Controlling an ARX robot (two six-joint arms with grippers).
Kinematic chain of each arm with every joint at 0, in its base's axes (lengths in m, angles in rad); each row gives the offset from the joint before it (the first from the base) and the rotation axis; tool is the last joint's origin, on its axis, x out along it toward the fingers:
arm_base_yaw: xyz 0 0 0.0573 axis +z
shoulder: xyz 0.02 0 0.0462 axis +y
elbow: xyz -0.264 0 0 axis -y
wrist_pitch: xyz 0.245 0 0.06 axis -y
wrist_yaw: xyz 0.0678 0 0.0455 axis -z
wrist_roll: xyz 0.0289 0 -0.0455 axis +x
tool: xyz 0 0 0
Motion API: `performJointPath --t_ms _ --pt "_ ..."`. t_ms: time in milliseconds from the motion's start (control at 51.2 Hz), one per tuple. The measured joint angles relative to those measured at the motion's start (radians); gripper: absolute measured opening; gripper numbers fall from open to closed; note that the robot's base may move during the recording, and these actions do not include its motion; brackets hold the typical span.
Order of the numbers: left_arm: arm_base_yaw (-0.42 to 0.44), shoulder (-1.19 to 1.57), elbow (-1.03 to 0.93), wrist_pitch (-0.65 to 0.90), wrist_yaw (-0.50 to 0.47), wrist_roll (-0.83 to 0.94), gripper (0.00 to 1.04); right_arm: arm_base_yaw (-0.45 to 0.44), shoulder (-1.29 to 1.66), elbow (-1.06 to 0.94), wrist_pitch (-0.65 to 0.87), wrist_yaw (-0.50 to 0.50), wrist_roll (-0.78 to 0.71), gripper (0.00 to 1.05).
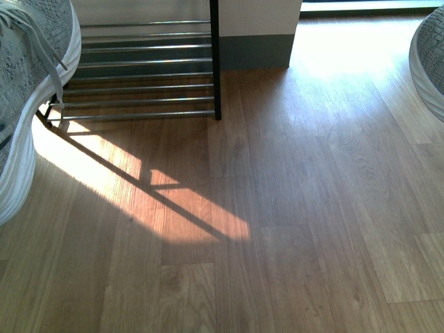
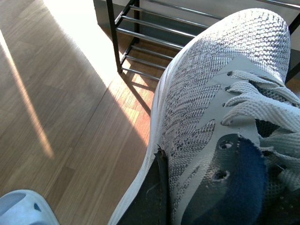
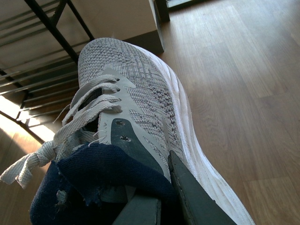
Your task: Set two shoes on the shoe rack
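- L gripper (image 2: 161,197) is clamping the left-arm sneaker (image 2: 211,108) at the collar wall. One dark finger (image 2: 152,187) is pressing the outer side by the sole. The mate finger is hidden, prob. inside the navy lining.
- This sneaker is hanging clear of the floor, toe pointing away from the fingers. The shoe rack (image 1: 146,76) is sitting just beyond the toe; contact can't be told.
- A pale blue slide (image 2: 21,211) is lying on the floor, down beside the fingers.
- R gripper (image 3: 157,187) is pinching the right-arm sneaker (image 3: 140,89) likewise: grey finger (image 3: 197,197) outside, second pad inside the collar, toe aiming away from the fingers toward the rack.
- Handling (est.): light. The knit upper is soft and is creasing under the pinch, so expect sag/swing; the foam sole is stiffer. Collar wall plus sole edge is offering the best hold. Avoid the loose laces.
- Markings: no brand, label or text is showing legibly.
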Motion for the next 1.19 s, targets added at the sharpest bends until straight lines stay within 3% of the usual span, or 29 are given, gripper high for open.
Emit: performJointPath --t_ms 1191 --pt "0.0 0.001 -0.001 0.0 0.001 0.0 0.02 0.002 0.0 0.0 0.0 0.002 0.0 0.01"
